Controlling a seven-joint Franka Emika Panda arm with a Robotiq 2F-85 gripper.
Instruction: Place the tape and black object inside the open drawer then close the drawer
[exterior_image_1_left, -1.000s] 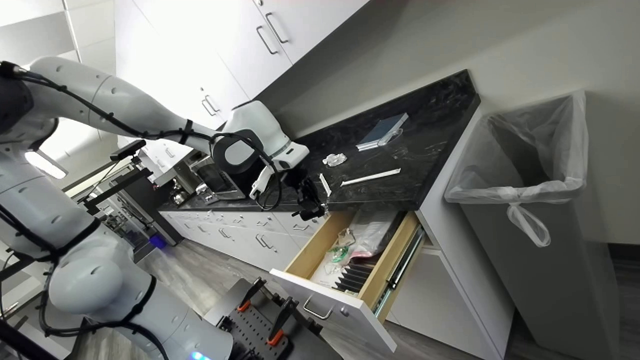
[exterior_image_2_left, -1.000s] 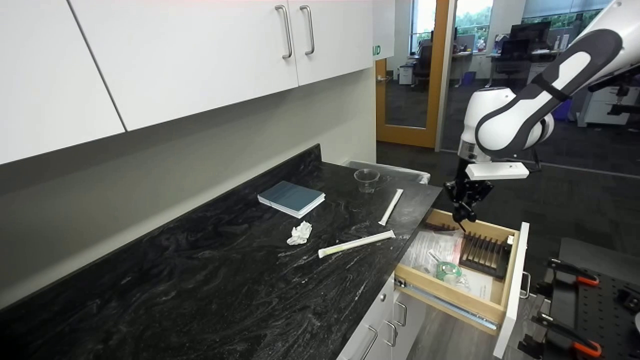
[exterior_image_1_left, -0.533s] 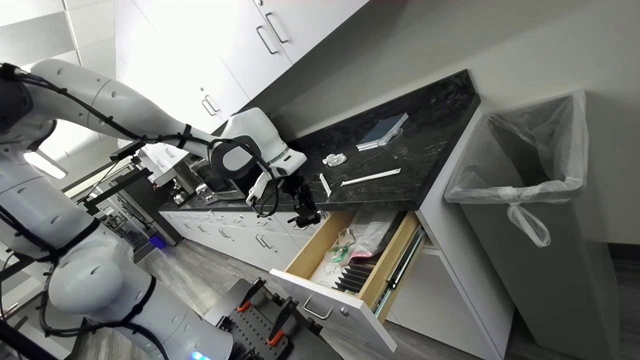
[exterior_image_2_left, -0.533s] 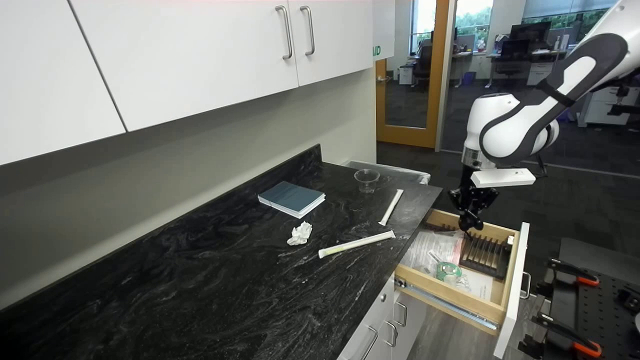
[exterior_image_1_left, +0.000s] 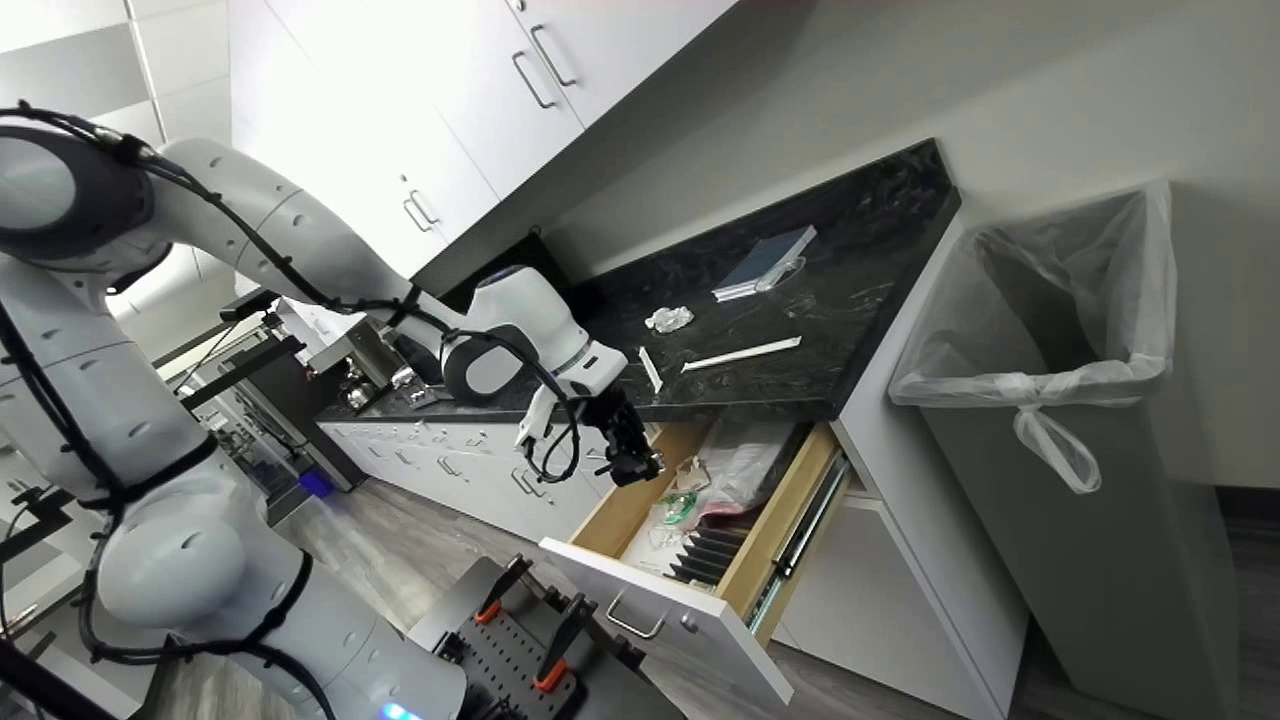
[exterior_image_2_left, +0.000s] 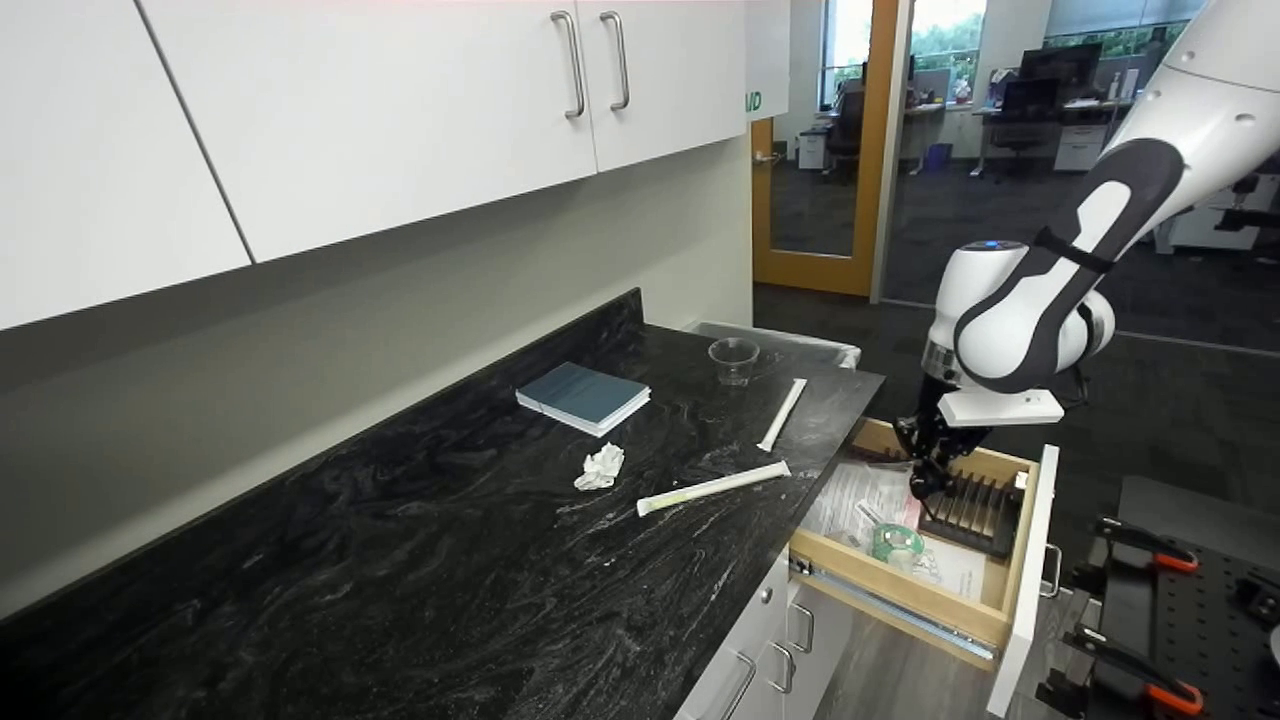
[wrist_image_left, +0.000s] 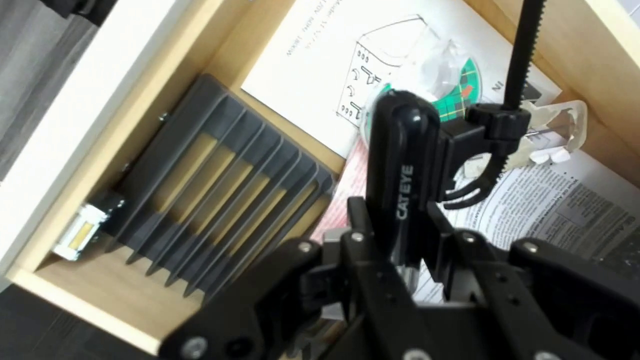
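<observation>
The drawer is pulled open; its white front (exterior_image_1_left: 665, 620) and wooden sides (exterior_image_2_left: 910, 600) show in both exterior views. The tape, a clear roll on a green plaid core (wrist_image_left: 457, 97), lies inside on papers; it also shows in the exterior views (exterior_image_2_left: 897, 543) (exterior_image_1_left: 680, 508). My gripper (wrist_image_left: 397, 220) is shut on the black object (wrist_image_left: 404, 150), a cylinder marked CATEYE with a toothed strap. In both exterior views the gripper (exterior_image_1_left: 638, 468) (exterior_image_2_left: 930, 470) holds it above the drawer. In the wrist view the black object covers part of the tape.
A dark slotted tray (wrist_image_left: 235, 185), papers (wrist_image_left: 310, 75) and a clear plastic piece (wrist_image_left: 570, 125) lie in the drawer. The black counter (exterior_image_2_left: 400, 560) bears a blue notebook (exterior_image_2_left: 585, 393), crumpled paper (exterior_image_2_left: 600, 467), white sticks (exterior_image_2_left: 712, 487) and a clear cup (exterior_image_2_left: 734, 362). A bin (exterior_image_1_left: 1080, 480) stands beside.
The arm has lowered, bringing the gripper and the black object down closer to the drawer's inside. The drawer and the tape have not moved.
</observation>
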